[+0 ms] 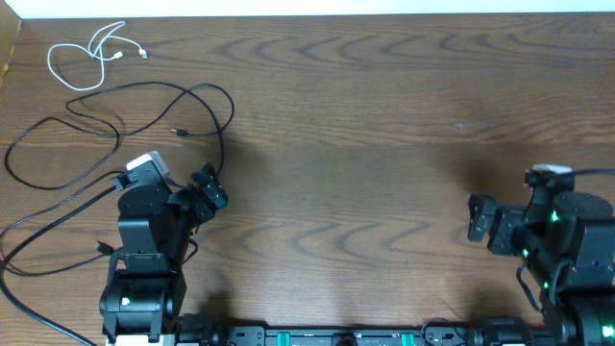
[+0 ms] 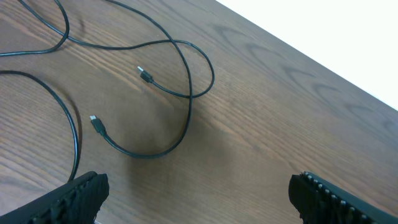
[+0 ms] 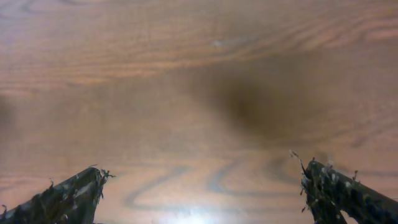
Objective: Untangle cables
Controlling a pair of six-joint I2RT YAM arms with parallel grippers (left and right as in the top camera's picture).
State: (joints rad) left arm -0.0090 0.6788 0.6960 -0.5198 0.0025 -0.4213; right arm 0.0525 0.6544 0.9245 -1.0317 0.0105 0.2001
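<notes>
- Black cables sprawl in crossed loops over the left half of the table. A short white cable lies coiled apart from them near the far left corner.
- Left tool hangs released just beside the nearest black loop, its fingers spread wide and holding nothing. Right tool waits well apart on the opposite side, equally wide and empty over bare wood.
- Two small plug ends lie free on the wood ahead of the left tool, one of them inside a loop that crosses itself.
- Likely trouble: a pull on the wrong strand could cinch that crossing into a knot or drag the neighbouring cord along.
- Thin cord lying flat may slip from the fingers, or the tips may scrape the wood.
- One black strand runs past the left arm's base, where it could snag.
- Dark brown wood grain covers the table, with a soft glare in the right wrist view.
- Beyond the far edge only a pale band shows, and the room cannot be made out.
</notes>
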